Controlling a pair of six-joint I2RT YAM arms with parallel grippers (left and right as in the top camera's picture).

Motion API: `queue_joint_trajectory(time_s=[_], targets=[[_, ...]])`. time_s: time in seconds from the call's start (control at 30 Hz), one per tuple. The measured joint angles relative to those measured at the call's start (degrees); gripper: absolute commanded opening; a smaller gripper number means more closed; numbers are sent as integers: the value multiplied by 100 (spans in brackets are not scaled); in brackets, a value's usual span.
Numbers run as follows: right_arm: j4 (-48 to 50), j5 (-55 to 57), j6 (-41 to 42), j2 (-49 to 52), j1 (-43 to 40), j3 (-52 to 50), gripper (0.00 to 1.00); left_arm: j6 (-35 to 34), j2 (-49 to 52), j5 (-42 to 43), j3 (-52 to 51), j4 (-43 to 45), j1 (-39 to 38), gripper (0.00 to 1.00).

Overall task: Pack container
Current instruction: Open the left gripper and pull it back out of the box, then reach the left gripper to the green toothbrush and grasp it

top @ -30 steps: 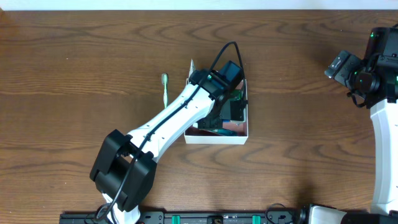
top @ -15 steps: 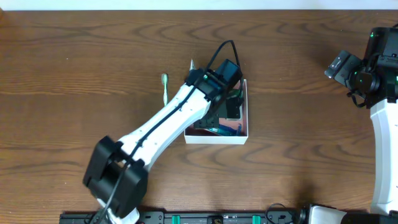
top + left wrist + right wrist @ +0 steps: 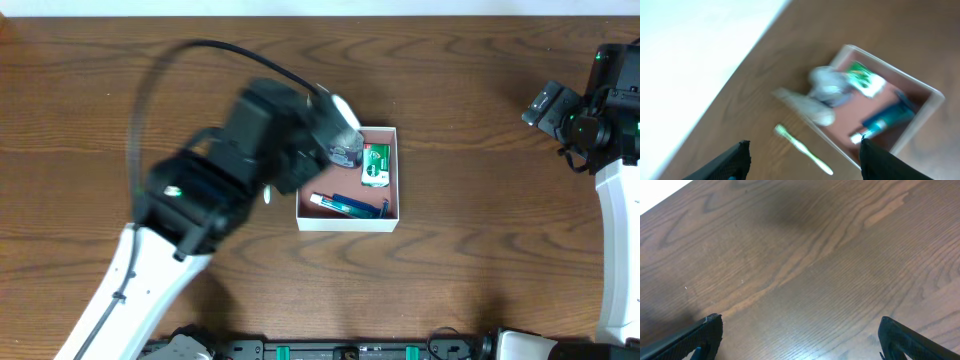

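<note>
The box [image 3: 348,222] sits in the middle of the table [image 3: 480,60]. A green packet [image 3: 375,165] and a blue tube [image 3: 345,205] lie flat inside, so more can fit. The left gripper [image 3: 803,145] is up high, wide open, holding nothing. I think it is free to fetch the toothbrush [image 3: 804,150], which lies at 7 o'clock from the box in the left wrist view. The right gripper [image 3: 800,320] hangs wide open and empty too, far off at 3 o'clock, out of the way.

The overhead camera looks straight down on the brown wooden table [image 3: 480,250]. The tilted left wrist view shares its white-walled square container [image 3: 345,224] [image 3: 840,125]. The right wrist view faces nearby wood.
</note>
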Motion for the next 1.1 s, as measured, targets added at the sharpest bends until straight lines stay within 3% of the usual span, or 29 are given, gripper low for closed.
queue_joint_trajectory(time_s=[0.2, 0.33, 0.77, 1.1], targets=[[-2, 0, 0, 0, 0, 0, 99, -1904, 533, -87, 9, 33, 1652, 70], [-2, 0, 0, 0, 0, 0, 99, -2496, 1220, 160, 9, 33, 2205, 70], [-2, 0, 0, 0, 0, 0, 99, -3051, 3591, 688, 9, 20, 2223, 68], [-2, 0, 0, 0, 0, 0, 99, -3324, 4395, 756, 9, -125, 2208, 62]])
